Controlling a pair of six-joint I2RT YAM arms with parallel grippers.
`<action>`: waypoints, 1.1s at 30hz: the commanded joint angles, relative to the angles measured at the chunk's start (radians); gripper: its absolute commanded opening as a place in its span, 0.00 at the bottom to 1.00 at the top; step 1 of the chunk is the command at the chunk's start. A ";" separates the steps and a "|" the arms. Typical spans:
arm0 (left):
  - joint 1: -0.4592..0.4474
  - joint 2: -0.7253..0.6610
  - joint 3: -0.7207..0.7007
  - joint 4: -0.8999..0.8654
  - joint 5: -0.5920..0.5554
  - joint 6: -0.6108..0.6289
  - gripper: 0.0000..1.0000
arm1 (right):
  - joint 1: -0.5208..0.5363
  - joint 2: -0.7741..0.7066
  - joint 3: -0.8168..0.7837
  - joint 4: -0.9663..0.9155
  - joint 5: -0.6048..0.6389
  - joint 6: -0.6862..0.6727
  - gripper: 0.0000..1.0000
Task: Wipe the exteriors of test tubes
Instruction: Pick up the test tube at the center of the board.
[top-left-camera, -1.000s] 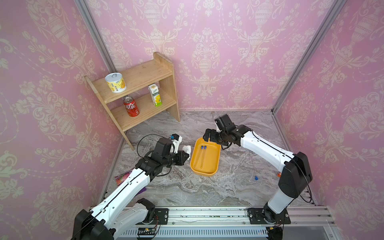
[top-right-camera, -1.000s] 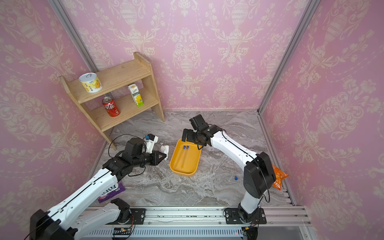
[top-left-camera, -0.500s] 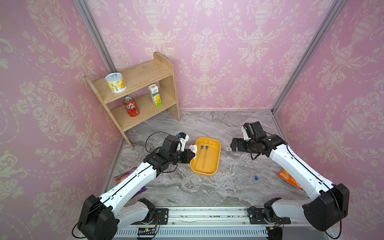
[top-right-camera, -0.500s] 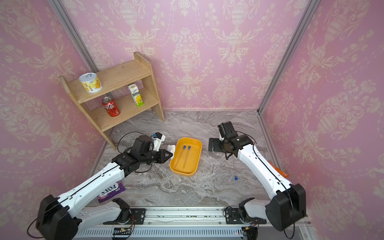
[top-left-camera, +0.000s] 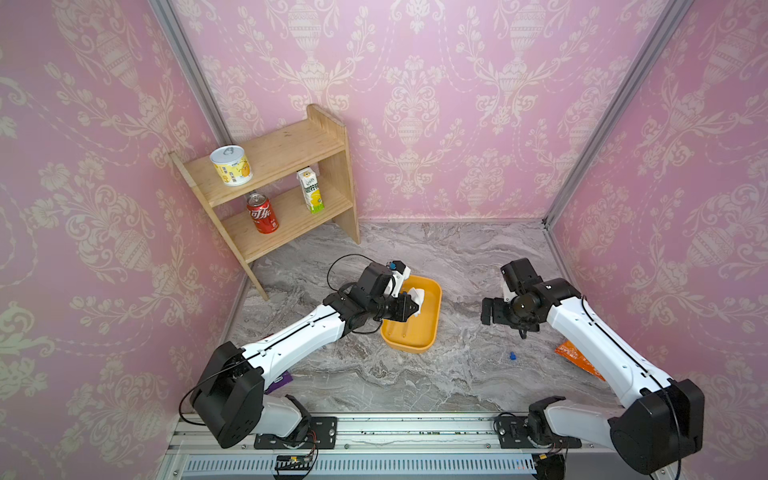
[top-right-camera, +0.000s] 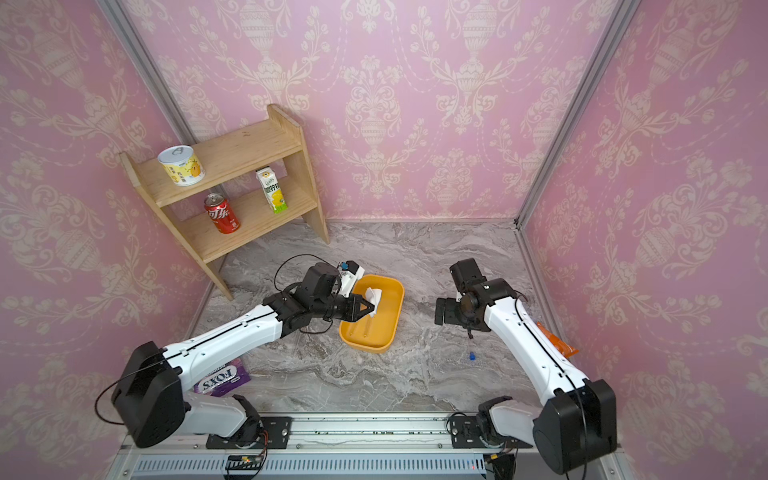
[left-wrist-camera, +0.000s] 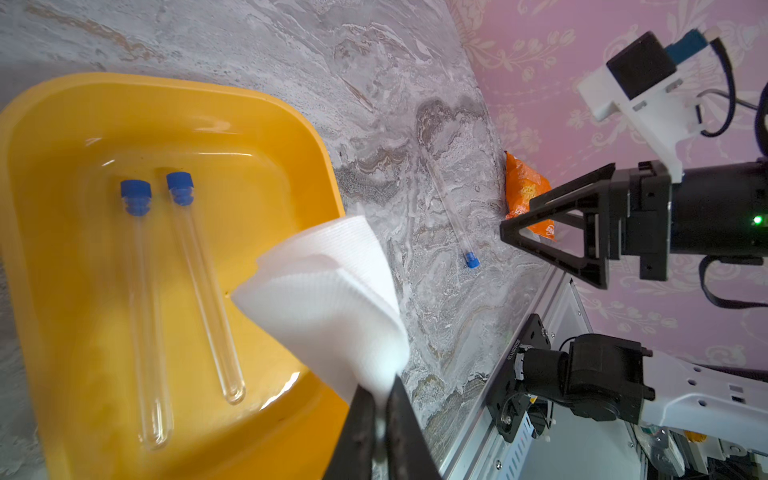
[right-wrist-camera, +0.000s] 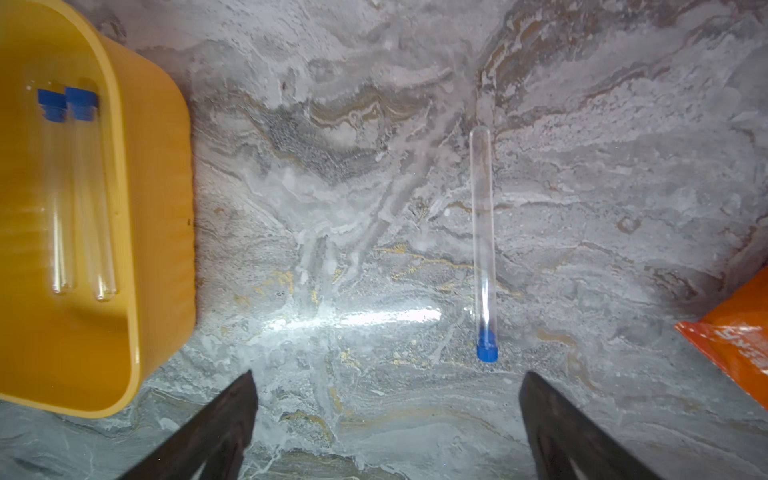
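Purple FOXS pack (top-right-camera: 220, 380): nearest the rail and well to the left of the yellow tray (left-wrist-camera: 208, 89), partly under the left arm; plays no part here.
Loose test tube (right-wrist-camera: 483, 232): flat on the marble, well apart from the tray on its right, blue cap toward the rail. It probably awaits pickup and wiping.
Orange packet (right-wrist-camera: 739, 345): further right of the tray than that tube, by the wall; clutter.
Right gripper (right-wrist-camera: 386, 374): jaws spread wide with nothing between them, hovering right of the tray and facing the loose tube, apparently ready to fetch it.
Left gripper (left-wrist-camera: 378, 399): jaws pinched together on a corner of the folded white wiping pad (left-wrist-camera: 328, 299), held over the tray. The free fold is exposed, so a tube could be drawn against it.
Tray tubes (left-wrist-camera: 143, 311): two lie side by side inside the tray, caps at the same end, likely parked there once handled.
Tube count: only three show.
Wooden shelf (top-left-camera: 282, 166): beyond the tray to the far left, holding a tin, a cola can and a carton.
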 joint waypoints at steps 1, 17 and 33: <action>-0.002 0.019 0.030 0.015 0.035 0.030 0.10 | 0.011 -0.061 -0.049 -0.116 0.062 0.067 1.00; 0.000 0.030 -0.007 0.070 0.120 0.048 0.10 | -0.037 0.010 -0.233 0.035 0.100 0.261 0.81; 0.021 0.050 -0.034 0.147 0.187 0.014 0.10 | -0.119 0.066 -0.333 0.187 0.066 0.241 0.61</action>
